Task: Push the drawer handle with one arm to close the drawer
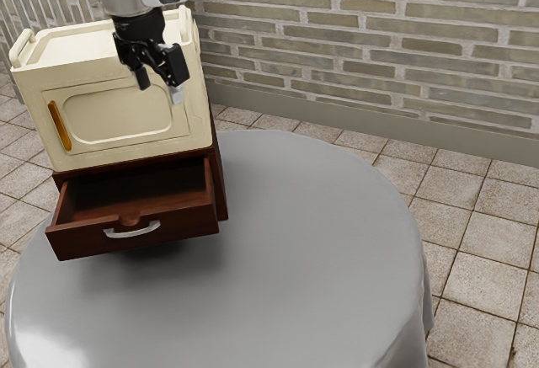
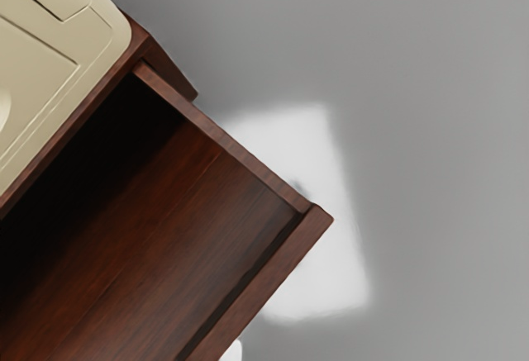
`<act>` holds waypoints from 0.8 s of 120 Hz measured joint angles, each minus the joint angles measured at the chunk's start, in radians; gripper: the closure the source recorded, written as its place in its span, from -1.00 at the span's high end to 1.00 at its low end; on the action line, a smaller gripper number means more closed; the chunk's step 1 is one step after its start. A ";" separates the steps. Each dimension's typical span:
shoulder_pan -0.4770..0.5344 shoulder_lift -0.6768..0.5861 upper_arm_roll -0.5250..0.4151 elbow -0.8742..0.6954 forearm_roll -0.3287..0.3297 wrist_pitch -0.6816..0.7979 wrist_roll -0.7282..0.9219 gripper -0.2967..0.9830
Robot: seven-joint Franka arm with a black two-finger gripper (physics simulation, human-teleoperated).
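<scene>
Below the pincer [image 1: 160, 87], the drawer [image 1: 187, 223] juts well out of its cabinet [image 1: 221, 187], with the handle [image 1: 132, 231] on its front, low and off towards the exterior view's left. The pincer's fingers stand apart with nothing between them, and nothing is gripped.

The likeliest trouble, I judge, is a straight descent: from up here the tips could drop into the hollow behind the front board [image 2: 269, 278], and a push from inside would meet the cabinet or drag the drawer wider. Coming down too short could also catch that board's top edge. Spread fingers may straddle the handle or slip past it, and a shove near the end of the front rather than its middle might twist the drawer and jam it. Passing close to the cream box [image 1: 109, 117] just behind the pincer, the hand could bump it; a hard push might slide the whole stack back over the table [image 1: 320, 242].

Under the pincer, the drawer looks dark reddish brown, with streaky grain on its floor and a small notch [image 1: 129, 219] in the front's upper edge. The handle is a pale, curved bar.
</scene>
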 joint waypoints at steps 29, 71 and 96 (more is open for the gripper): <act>0.013 -0.070 -0.001 -0.139 -0.015 0.022 0.014 0.53; 0.283 -0.350 -0.207 -0.727 -0.190 0.236 -0.211 -0.23; 0.305 -0.394 -0.235 -0.911 -0.214 0.407 -0.390 -0.55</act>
